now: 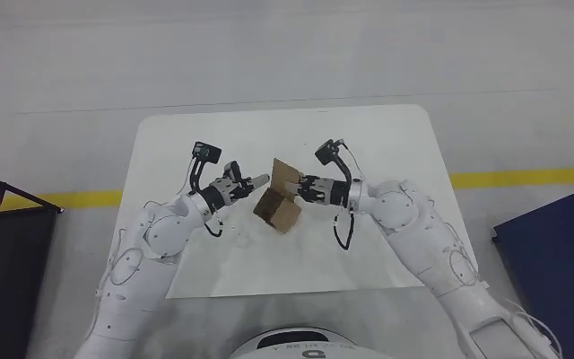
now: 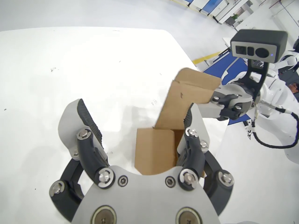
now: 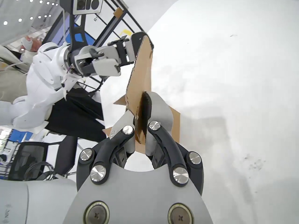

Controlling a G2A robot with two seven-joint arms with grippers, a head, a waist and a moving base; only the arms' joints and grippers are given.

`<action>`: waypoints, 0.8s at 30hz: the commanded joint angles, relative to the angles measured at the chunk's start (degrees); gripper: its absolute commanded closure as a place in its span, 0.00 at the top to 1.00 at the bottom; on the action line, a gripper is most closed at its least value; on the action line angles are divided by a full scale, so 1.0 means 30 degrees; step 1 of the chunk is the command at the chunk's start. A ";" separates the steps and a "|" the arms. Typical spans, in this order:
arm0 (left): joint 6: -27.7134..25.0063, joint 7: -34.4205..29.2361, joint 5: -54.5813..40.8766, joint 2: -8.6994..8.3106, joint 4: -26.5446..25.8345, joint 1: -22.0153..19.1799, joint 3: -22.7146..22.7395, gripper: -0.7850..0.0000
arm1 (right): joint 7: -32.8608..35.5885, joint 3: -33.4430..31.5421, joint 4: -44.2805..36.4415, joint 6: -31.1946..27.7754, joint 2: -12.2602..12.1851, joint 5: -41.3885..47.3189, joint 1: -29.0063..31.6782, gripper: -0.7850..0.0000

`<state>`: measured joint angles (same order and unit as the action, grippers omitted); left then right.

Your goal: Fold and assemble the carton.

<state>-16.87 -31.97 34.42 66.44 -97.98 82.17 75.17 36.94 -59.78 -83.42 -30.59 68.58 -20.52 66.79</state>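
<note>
A small brown carton (image 1: 280, 212) stands near the middle of the white table (image 1: 377, 144), its body partly formed and one tall flap raised. My right gripper (image 3: 140, 110) is shut on the right side edge of that flap (image 3: 142, 71); it also shows across the carton (image 2: 154, 150) as the right gripper (image 2: 211, 101). On the carton's other side my left gripper (image 2: 135, 107) is open, its fingers spread wide, and one finger (image 2: 190, 120) points toward the carton. From above, the left gripper (image 1: 258, 183) and right gripper (image 1: 301, 190) flank the carton closely.
The table edge runs well beyond the carton's far side (image 2: 182, 47). Off the table stand a dark frame (image 1: 18, 242) at the left and a blue panel (image 1: 538, 251) at the right. The bare table surface stretches toward the far edge (image 1: 287, 126).
</note>
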 commanded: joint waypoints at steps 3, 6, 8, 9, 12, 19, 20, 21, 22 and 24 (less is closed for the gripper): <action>0.0013 0.0148 -0.0386 -0.0017 0.0672 -0.0084 0.0109 1.00 | -0.1089 -0.0197 -0.0116 0.0067 0.0022 0.0138 -0.0048 1.00; 0.0022 0.0491 -0.0444 -0.0068 0.1164 -0.0154 0.0492 1.00 | -0.2183 -0.0814 -0.0478 0.0577 -0.0077 0.0000 0.0560 1.00; 0.0001 0.0828 -0.0470 -0.0108 0.1078 -0.0065 0.0794 1.00 | -0.2859 -0.1241 -0.0938 0.1059 -0.0185 -0.0434 0.1345 1.00; 0.0026 0.0924 -0.0412 -0.0139 0.0982 0.0020 0.0977 1.00 | -0.3168 -0.1472 -0.1174 0.1348 -0.0251 -0.0721 0.1841 1.00; 0.0083 0.0737 -0.0118 -0.0219 0.0630 0.0243 0.1231 1.00 | -0.3746 -0.1933 -0.1968 0.2449 -0.0417 -0.1780 0.3216 1.00; -0.0934 0.1299 -0.2979 -0.0196 0.1116 0.0535 0.1529 1.00 | -0.2301 -0.1696 -0.3817 0.6432 -0.0504 -0.2771 0.4582 1.00; -0.1174 0.1579 -0.3514 -0.0207 0.1281 0.0694 0.1765 1.00 | -0.2217 -0.1461 -0.4004 0.7087 -0.0444 -0.2566 0.4612 1.00; -0.1457 0.1803 -0.3905 -0.0232 0.1391 0.0891 0.2033 1.00 | -0.2010 -0.1212 -0.4186 0.7778 -0.0378 -0.2310 0.4539 1.00; -0.1694 0.1954 -0.4140 -0.0263 0.1456 0.1086 0.2287 1.00 | -0.1849 -0.0986 -0.4265 0.8338 -0.0331 -0.2405 0.4416 1.00; -0.2146 0.2220 -0.4617 -0.0328 0.1520 0.1555 0.2805 1.00 | -0.1323 -0.0439 -0.4259 0.9764 -0.0229 -0.2846 0.4086 1.00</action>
<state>-22.61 -25.67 21.24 65.56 -93.48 86.03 82.76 32.11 -61.92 -96.28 -3.87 67.77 -28.17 79.61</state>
